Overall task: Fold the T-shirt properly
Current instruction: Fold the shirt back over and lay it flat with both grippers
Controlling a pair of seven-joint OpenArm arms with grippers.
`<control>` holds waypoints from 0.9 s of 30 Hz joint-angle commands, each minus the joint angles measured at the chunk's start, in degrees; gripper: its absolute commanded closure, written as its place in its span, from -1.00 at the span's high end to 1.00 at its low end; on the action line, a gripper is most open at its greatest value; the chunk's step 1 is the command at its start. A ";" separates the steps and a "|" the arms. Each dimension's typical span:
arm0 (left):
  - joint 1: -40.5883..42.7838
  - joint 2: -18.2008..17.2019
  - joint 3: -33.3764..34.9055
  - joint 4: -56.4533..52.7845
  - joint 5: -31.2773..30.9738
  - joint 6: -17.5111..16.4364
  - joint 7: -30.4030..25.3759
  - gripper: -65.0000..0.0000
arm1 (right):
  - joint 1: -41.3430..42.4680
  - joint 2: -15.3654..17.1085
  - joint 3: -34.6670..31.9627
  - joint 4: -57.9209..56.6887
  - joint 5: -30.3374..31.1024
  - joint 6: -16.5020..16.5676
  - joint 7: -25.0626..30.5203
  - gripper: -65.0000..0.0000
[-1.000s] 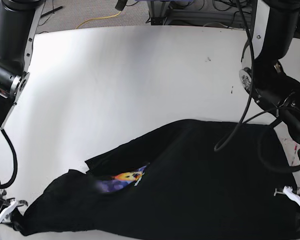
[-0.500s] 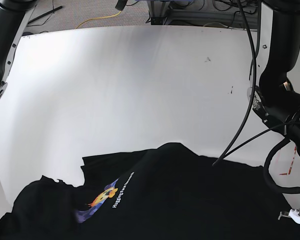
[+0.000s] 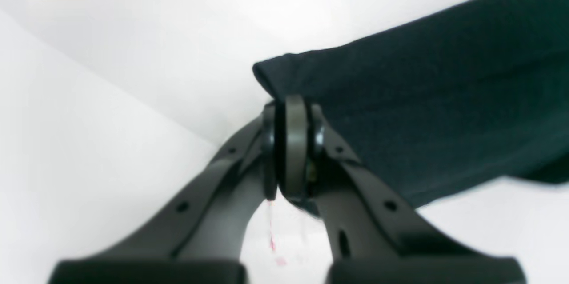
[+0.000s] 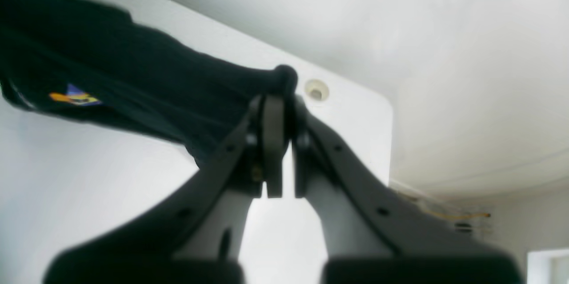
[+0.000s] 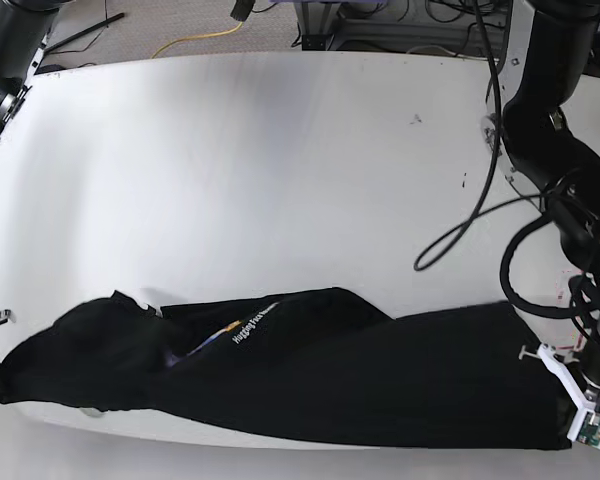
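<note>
Count by kind. One T-shirt (image 5: 310,375), black. One printed design on it (image 5: 242,330), part hidden in the folds. Two robot arms: left arm (image 5: 555,150), right arm (image 5: 0,60). Two hands: left hand (image 3: 291,142), right hand (image 4: 278,133). One white surface (image 5: 280,170). One yellow cable (image 5: 195,38) on the floor beyond it. Further dark cables at the back; number cannot be told.
</note>
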 commanded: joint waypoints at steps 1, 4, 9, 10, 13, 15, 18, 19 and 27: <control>1.52 -0.64 -0.18 1.82 0.45 0.21 -0.85 -1.00 | -2.72 0.85 2.18 2.82 -0.22 -0.16 0.74 -1.00; 7.06 -0.64 -0.18 2.26 0.45 0.21 -0.85 -1.00 | -9.67 -1.17 6.58 7.22 -0.22 -0.07 0.39 -1.00; 16.91 -0.64 -0.97 2.35 0.45 0.21 -0.85 -1.00 | -20.75 -4.16 10.89 11.88 -0.22 -0.07 0.39 -1.00; 18.49 -0.64 -1.76 2.35 0.45 0.21 -0.85 -1.00 | -22.33 -4.78 11.42 12.58 -0.22 -0.07 0.39 -1.00; 24.29 -0.29 -5.01 2.35 0.54 0.21 -0.85 -1.00 | -29.01 -7.76 14.23 15.04 -0.13 -0.07 0.30 -1.00; 27.37 -0.47 -6.16 2.35 0.54 0.21 -0.85 -1.00 | -32.00 -9.17 15.37 15.48 -0.13 -0.07 0.30 -1.00; 32.21 -0.91 -7.83 2.35 0.71 0.21 -0.85 -1.00 | -36.83 -11.37 16.95 15.48 -0.13 -0.07 0.30 -1.00; 33.96 -1.79 -8.70 2.35 0.71 0.21 -0.85 -1.00 | -38.50 -12.34 17.48 15.48 -0.13 -0.07 0.30 -1.00; 45.30 -7.50 -11.78 2.35 0.80 0.21 -0.85 -1.00 | -48.61 -19.02 18.10 15.48 -0.13 -0.07 0.30 -1.00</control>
